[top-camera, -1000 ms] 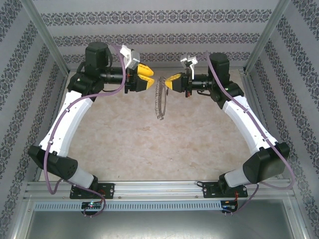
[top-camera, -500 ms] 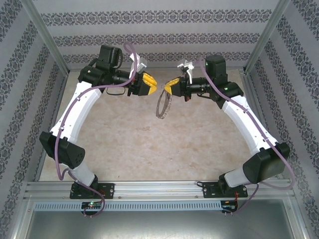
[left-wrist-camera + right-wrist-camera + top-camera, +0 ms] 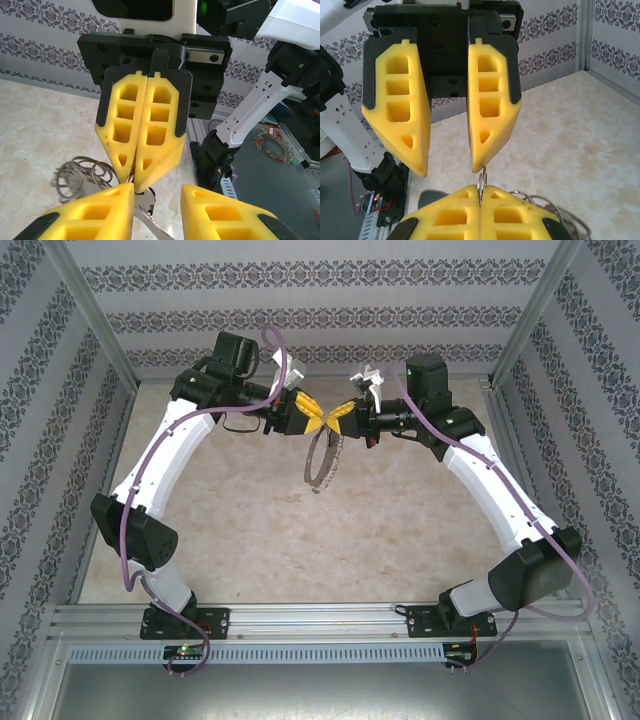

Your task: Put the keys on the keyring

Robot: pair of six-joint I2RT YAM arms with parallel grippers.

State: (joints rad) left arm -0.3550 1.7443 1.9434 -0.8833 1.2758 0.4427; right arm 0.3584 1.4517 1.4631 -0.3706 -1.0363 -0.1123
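The keyring (image 3: 319, 462), a large thin silvery loop, hangs above the table's middle back. My right gripper (image 3: 336, 418) holds it from the right. In the right wrist view that gripper (image 3: 480, 192) is shut on a small ring at the keyring's (image 3: 481, 181) top. My left gripper (image 3: 315, 424) faces it tip to tip with its jaws apart. One left fingertip (image 3: 479, 162) touches the pinched ring. In the left wrist view my left gripper (image 3: 157, 189) is open, and a flat silvery piece (image 3: 144, 204) hangs by its left finger. I cannot tell if that piece is one of the keys.
The marble-patterned tabletop (image 3: 300, 540) lies below both arms. Patterned walls and aluminium posts (image 3: 95, 325) close in the back and sides. A metal rail (image 3: 320, 618) runs along the near edge. A small ring of bits (image 3: 272, 145) lies on the grey surface beyond the table.
My left arm has swung right and brought its gripper up against the right gripper's tips, its jaws narrowing. The right gripper and the hanging keyring have shifted slightly toward the near edge.
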